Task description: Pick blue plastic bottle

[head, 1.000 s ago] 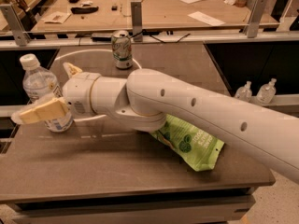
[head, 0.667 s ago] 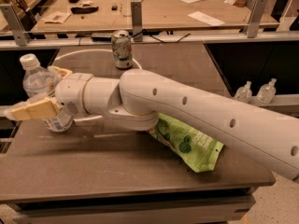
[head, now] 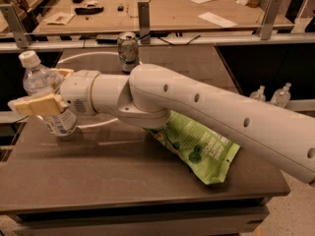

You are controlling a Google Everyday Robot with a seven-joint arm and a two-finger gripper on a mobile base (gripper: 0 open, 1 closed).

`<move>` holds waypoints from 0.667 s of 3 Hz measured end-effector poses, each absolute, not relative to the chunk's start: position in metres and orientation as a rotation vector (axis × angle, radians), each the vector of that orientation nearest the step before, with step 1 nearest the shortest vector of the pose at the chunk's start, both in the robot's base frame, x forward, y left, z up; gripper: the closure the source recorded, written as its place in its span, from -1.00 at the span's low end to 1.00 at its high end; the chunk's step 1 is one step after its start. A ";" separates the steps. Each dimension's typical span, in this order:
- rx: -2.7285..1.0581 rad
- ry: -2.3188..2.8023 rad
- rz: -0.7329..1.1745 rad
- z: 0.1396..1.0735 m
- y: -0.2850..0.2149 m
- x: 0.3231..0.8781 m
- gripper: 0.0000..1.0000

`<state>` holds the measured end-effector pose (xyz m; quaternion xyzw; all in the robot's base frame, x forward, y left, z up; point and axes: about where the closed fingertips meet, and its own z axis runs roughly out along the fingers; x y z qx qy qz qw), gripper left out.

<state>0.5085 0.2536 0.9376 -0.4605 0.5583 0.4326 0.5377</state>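
Observation:
The blue plastic bottle (head: 59, 123) is clear with a white cap and a pale label. It stands at the left of the dark table (head: 113, 176), leaning slightly left. My gripper (head: 37, 88) is at the bottle's middle. One tan finger (head: 37, 104) crosses its front and the other (head: 63, 73) sits behind it. The fingers are still closing on the bottle. The bottle's base is at or just above the table top. My white arm reaches in from the right across the table.
A green-white soda can (head: 128, 50) stands at the table's far edge. A green snack bag (head: 197, 149) lies under the arm at the right. A metal rail (head: 197, 41) and a wooden desk lie beyond. Two small bottles (head: 270, 96) stand at the right.
My gripper has moved left so its fingers lie on both sides of the bottle. The bottle now leans a little to the left.

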 end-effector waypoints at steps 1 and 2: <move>-1.078 1.322 1.082 0.959 0.233 0.513 0.74; -1.067 1.248 1.137 1.012 0.201 0.516 1.00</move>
